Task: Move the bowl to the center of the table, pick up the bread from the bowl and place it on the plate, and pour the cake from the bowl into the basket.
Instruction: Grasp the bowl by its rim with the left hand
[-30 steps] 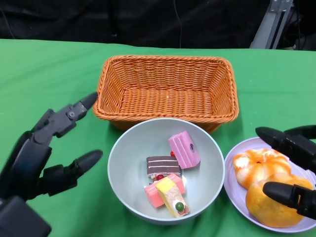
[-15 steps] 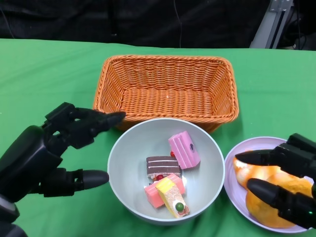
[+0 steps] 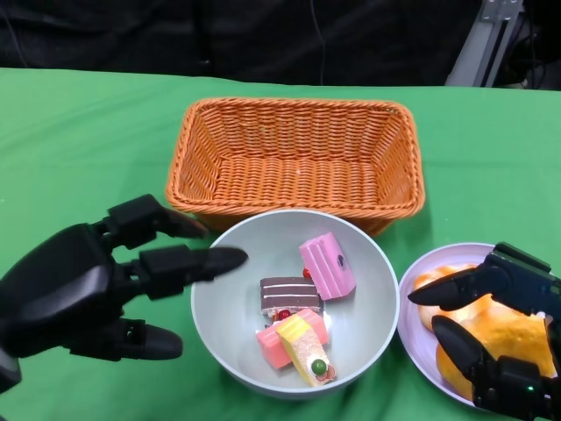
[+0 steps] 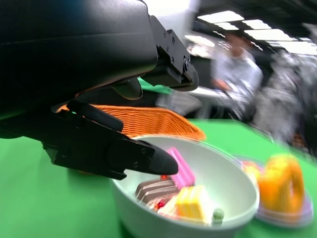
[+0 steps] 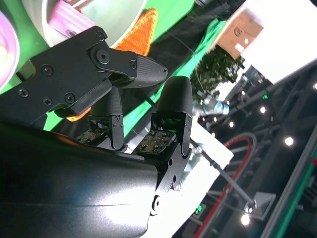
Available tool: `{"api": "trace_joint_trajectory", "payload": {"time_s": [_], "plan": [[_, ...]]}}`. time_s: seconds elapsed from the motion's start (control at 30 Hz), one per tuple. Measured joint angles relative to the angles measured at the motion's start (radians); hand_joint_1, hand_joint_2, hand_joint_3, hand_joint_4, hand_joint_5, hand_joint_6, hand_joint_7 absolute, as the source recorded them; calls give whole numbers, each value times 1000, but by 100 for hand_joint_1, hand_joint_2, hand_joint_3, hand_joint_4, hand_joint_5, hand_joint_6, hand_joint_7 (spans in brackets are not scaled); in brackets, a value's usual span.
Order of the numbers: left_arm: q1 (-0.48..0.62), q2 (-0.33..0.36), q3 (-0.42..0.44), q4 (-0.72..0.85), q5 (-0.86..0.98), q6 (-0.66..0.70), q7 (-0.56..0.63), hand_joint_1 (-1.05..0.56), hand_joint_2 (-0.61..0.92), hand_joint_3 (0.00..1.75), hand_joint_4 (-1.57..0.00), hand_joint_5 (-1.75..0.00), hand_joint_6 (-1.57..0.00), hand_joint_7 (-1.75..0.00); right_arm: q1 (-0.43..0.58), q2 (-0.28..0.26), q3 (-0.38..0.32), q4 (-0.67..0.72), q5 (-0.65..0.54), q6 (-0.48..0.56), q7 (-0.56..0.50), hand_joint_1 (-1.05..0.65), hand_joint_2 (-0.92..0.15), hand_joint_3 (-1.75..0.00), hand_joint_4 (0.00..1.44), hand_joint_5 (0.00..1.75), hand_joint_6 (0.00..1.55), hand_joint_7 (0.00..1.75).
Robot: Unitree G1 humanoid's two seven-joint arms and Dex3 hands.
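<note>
**Four cakes in the bowl, two breads on the plate**

One pale bowl (image 3: 368,338) is seen on the green table (image 3: 79,140), and four cake pieces are counted inside it: a pink slice (image 3: 327,266), a chocolate layered slice (image 3: 289,295), a pink-and-white piece (image 3: 273,346) and a yellow-topped slice (image 3: 306,349). One woven orange basket (image 3: 294,158) is set just behind the bowl, its near wall beside the bowl's far rim, and nothing is seen in it. One lilac plate (image 3: 414,329) is placed just right of the bowl, and two orange-glazed breads (image 3: 507,331) are carried on it. The left hand (image 3: 83,289) is held at the bowl's left side, fingers apart, one fingertip over the rim, nothing gripped. The right hand (image 3: 495,338) is poised over the plate with fingers drawn close together, nothing clasped.
</note>
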Motion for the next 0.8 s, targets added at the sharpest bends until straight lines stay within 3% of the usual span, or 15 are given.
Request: {"api": "trace_joint_trajectory", "payload": {"time_s": [0.43,0.7,0.8], "plan": [[-46,7,10,75,148,-120,108,-38,82,8,-8,-79,-44,-3,13,29,-1,-9,-7,5,2,-19,-50,-95,71,136,78,98],[-78,3,12,80,386,-184,262,-38,80,4,-10,-80,-45,-3,17,30,-1,-14,-4,15,20,-18,-49,-94,69,136,76,97],[-110,2,-16,91,522,-181,375,-43,79,2,-12,-81,-47,-4,18,32,0,-13,-7,14,20,-20,-50,-94,69,135,76,97]]}}
